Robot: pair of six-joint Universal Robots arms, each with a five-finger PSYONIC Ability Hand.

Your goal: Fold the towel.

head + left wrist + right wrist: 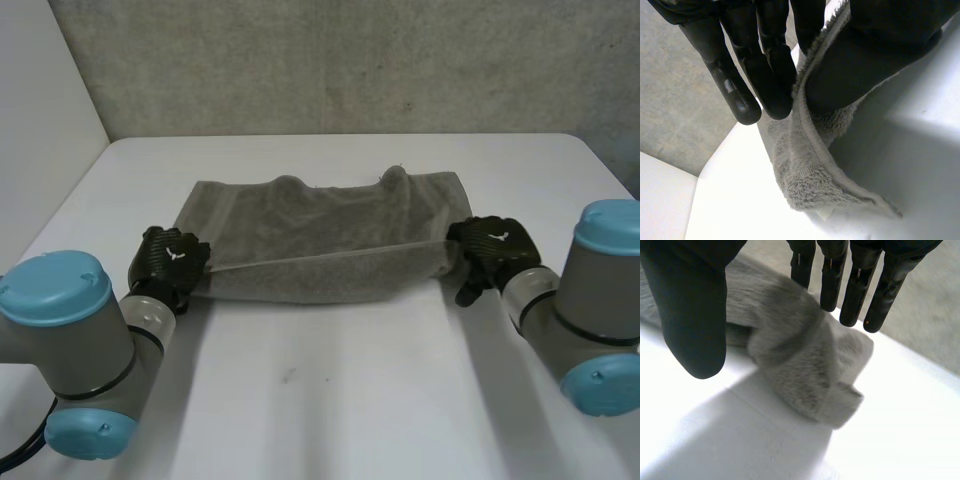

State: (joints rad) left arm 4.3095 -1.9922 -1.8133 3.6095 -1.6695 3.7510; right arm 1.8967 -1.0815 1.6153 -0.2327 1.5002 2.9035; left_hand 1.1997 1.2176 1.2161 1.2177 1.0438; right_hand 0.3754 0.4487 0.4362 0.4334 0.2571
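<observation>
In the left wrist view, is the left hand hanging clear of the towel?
No: the left hand pinches the edge of the towel between its thumb and fingers.

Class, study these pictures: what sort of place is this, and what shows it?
Probably a robotics lab or test bench, not a home: a bare white table, a plain grey wall, and robot arms, the left hand and right hand holding a grey towel.

One grey towel (320, 235) lies between two robot hands, the left robot hand (170, 258) and the right robot hand (492, 250). Two arms carry them, the left arm (70, 350) and the right arm (590, 300). One white tabletop (330, 390) lies under both.
</observation>
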